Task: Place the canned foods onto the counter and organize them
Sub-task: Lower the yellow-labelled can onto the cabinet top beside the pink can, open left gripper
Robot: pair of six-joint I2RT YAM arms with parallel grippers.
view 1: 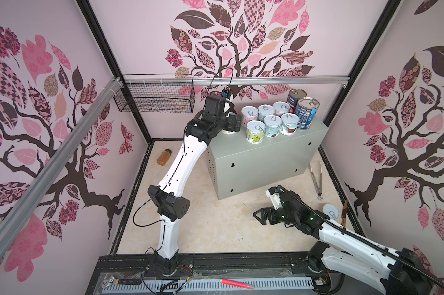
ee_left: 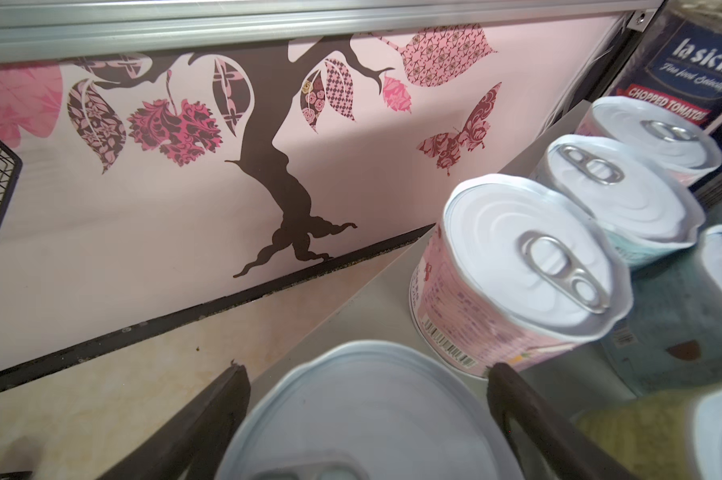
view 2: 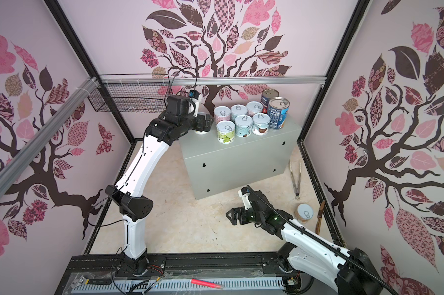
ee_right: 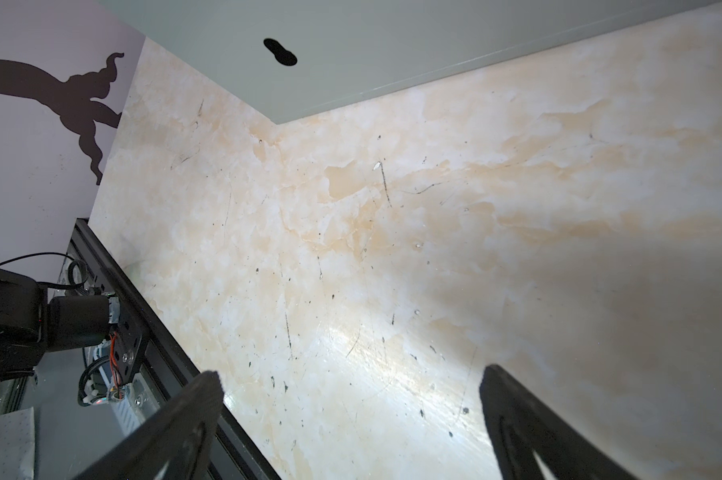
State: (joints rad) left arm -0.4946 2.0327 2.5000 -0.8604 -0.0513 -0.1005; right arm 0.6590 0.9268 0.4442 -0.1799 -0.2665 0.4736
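Observation:
On the grey counter [view 1: 267, 163] stand several short white-lidded cans [view 1: 272, 125] in two rows. At their right end are a tall blue-label can [view 1: 306, 112] and a tall tomato can [view 1: 295, 98]. My left gripper [view 1: 231, 125] is at the counter's left end, open around another short can [view 1: 228, 131]. In the left wrist view its lid [ee_left: 372, 415] lies between the fingers [ee_left: 226, 399] with small gaps on both sides. One more short can [view 1: 332, 212] stands on the floor at the right. My right gripper [view 1: 259, 217] hovers low over the floor in front of the counter, open and empty [ee_right: 351, 374].
An amber bottle [view 1: 164, 156] lies on the floor at the back left. Metal tongs [view 1: 316, 178] and a wooden-handled tool [view 1: 343, 212] lie by the right wall. A black wire basket [view 1: 154, 98] hangs on the back rail.

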